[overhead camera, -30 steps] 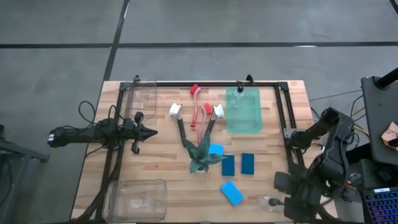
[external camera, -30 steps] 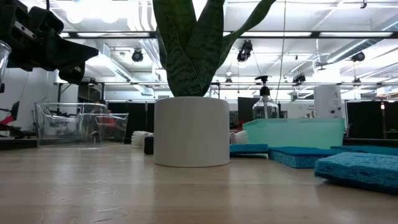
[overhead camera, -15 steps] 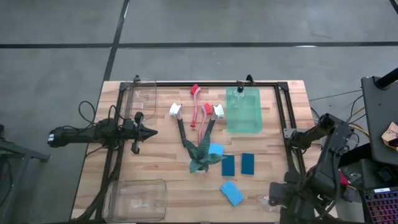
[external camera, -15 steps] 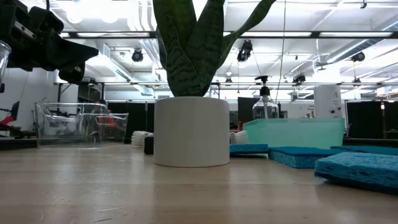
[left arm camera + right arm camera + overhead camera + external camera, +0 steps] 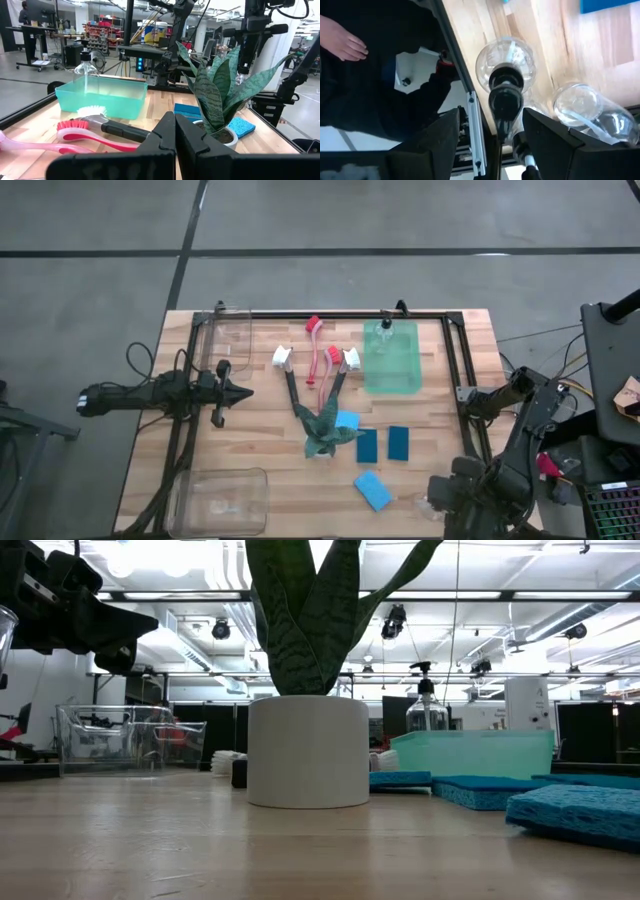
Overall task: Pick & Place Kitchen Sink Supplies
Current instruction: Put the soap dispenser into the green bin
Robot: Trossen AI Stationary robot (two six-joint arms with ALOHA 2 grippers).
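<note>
My right gripper [image 5: 495,142] is open at the table's near right corner, pointing down, one finger on either side of a small clear bottle [image 5: 505,60] with a black pump cap [image 5: 505,97], clear of it. A second clear bottle [image 5: 590,112] lies next to it. The high view shows these bottles [image 5: 430,505] beside a blue sponge [image 5: 372,490]. More sponges [image 5: 383,443] lie mid-table. Red- and white-headed brushes [image 5: 318,360] lie at the far side. My left gripper [image 5: 240,391] hovers shut over the left side.
A teal bin [image 5: 391,370] at the far right holds another pump bottle [image 5: 385,330]. The potted plant [image 5: 325,435] stands mid-table. Clear containers sit near left [image 5: 219,500] and far left [image 5: 232,335]. A person's hand [image 5: 342,42] shows beyond the table's edge.
My right arm has lowered its gripper a little over the clear bottles at the near right corner. My left arm has kept still.
</note>
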